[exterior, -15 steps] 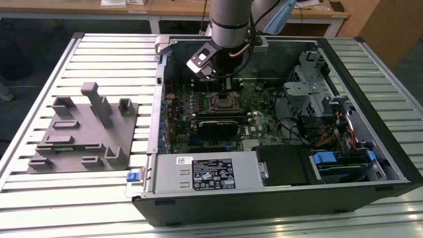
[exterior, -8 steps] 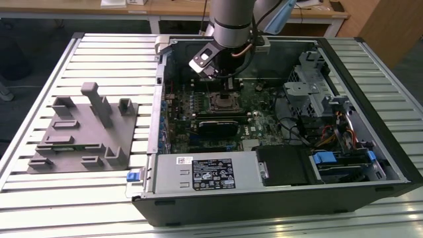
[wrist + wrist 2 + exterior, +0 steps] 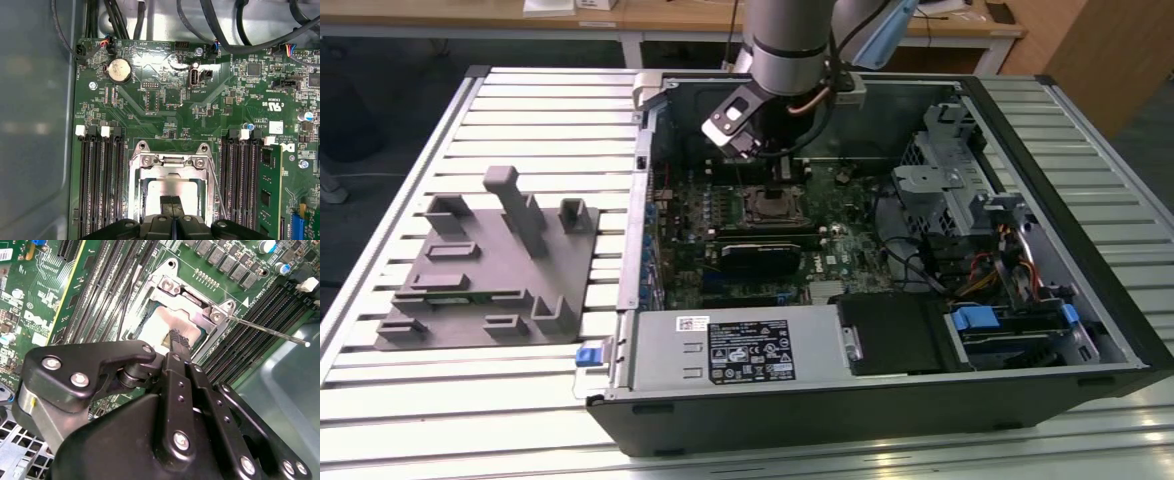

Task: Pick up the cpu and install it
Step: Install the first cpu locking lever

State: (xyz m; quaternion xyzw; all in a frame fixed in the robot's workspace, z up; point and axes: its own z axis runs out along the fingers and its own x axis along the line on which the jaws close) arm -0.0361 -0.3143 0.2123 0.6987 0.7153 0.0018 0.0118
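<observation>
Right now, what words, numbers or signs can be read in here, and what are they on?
On the grey box, a white label: print too fine to read.
On the green board: a white "DELL" logo; other white lettering, too fine to read.
By the socket: a white triangle mark, no words.

Memory slots (image 3: pixel 100 180) and a jutting lever rod (image 3: pixel 265 329) crowd the socket frame (image 3: pixel 170 161) beneath the pincer (image 3: pixel 170 201).

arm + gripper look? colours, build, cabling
The silver-grey round-tube arm has a dark ring around it. An orange-brown cable curves at its wrist, next to a pale boxy mount. The matt black metal gripper is built from rounded linkage bars pinned with silver screws. It narrows to two slim fingers with ribbed tips.
</observation>
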